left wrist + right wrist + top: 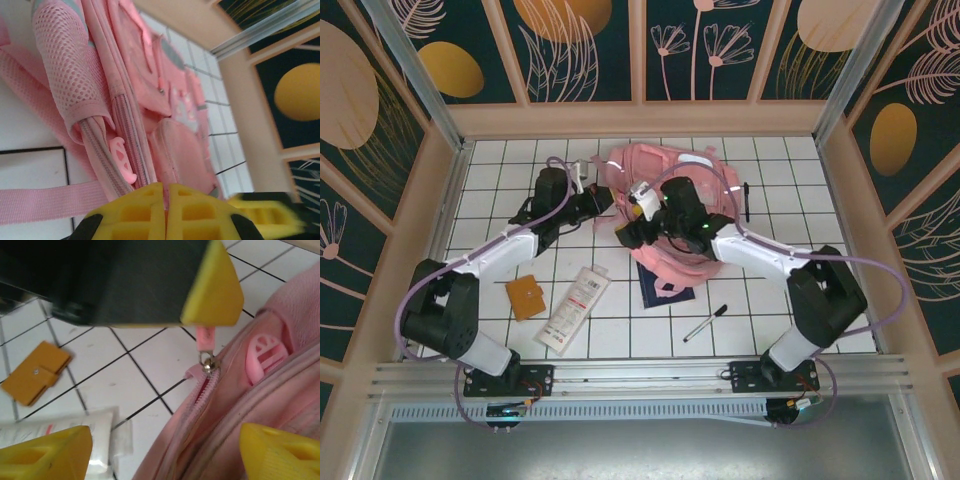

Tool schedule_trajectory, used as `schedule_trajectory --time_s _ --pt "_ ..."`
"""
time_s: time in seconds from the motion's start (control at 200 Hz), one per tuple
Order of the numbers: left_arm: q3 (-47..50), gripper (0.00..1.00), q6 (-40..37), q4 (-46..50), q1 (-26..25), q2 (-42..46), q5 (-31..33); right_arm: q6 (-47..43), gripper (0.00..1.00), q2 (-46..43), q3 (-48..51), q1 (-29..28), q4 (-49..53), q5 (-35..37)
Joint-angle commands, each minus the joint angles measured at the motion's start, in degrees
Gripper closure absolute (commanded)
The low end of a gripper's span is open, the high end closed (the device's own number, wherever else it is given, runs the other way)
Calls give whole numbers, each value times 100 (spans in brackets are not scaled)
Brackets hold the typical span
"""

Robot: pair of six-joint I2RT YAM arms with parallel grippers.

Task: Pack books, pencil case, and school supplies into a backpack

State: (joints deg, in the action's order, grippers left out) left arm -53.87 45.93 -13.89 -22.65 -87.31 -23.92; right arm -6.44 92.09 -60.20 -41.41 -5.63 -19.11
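At the table's far centre, the soft pink backpack (705, 170) lies slumped on the white gridded table (790, 170), and we see both arms reaching into its left side. The left gripper (166, 192) has its ribbed yellow pads pressed flat together. From the right wrist view we find them pinching the small pink fabric zipper pull (205, 337), which hangs from a bright metal slider (208, 365) at the end of a line of fine pink zipper teeth (200, 395). The right gripper (162, 455) hovers just above that seam with its yellow fingertips (45, 455) spread wide apart and nothing between them.

Close up, we note a coarse open mesh side pocket (65, 65), a flat woven strap (45, 200) and a moulded pink plastic tab (265, 357).

On the tiles nearer the arms lie:
- the orange-brown square item (525, 297), matte and closed by a flap;
- the long white pencil case (573, 307), just to the square item's right;
- the thin navy book (665, 290), its far end under the backpack's edge.

The whitish-barrelled pen (705, 323) lies near the right arm. The black pen (746, 200) lies just beside the backpack's right side.
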Motion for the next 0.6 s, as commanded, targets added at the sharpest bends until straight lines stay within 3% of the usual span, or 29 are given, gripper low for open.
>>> schedule_trajectory --time_s 0.0,0.075,0.14,0.205,0.48,0.591 --pt "0 100 457 -488 7 282 -92 560 30 401 -243 -299 167 1128" --pt "40 100 367 -320 7 377 88 257 49 519 -345 -318 576 1340" --pt "162 100 304 -446 6 463 197 17 79 415 -264 -291 643 1099" --pt "104 100 -14 -228 23 495 384 -228 100 229 -213 -226 719 774" --pt "21 100 -1294 92 601 294 1142 -1314 100 -422 -413 484 1274 -751" --pt "-8 100 -1307 -100 931 47 1134 -2179 100 -438 -644 580 1763 -1637"
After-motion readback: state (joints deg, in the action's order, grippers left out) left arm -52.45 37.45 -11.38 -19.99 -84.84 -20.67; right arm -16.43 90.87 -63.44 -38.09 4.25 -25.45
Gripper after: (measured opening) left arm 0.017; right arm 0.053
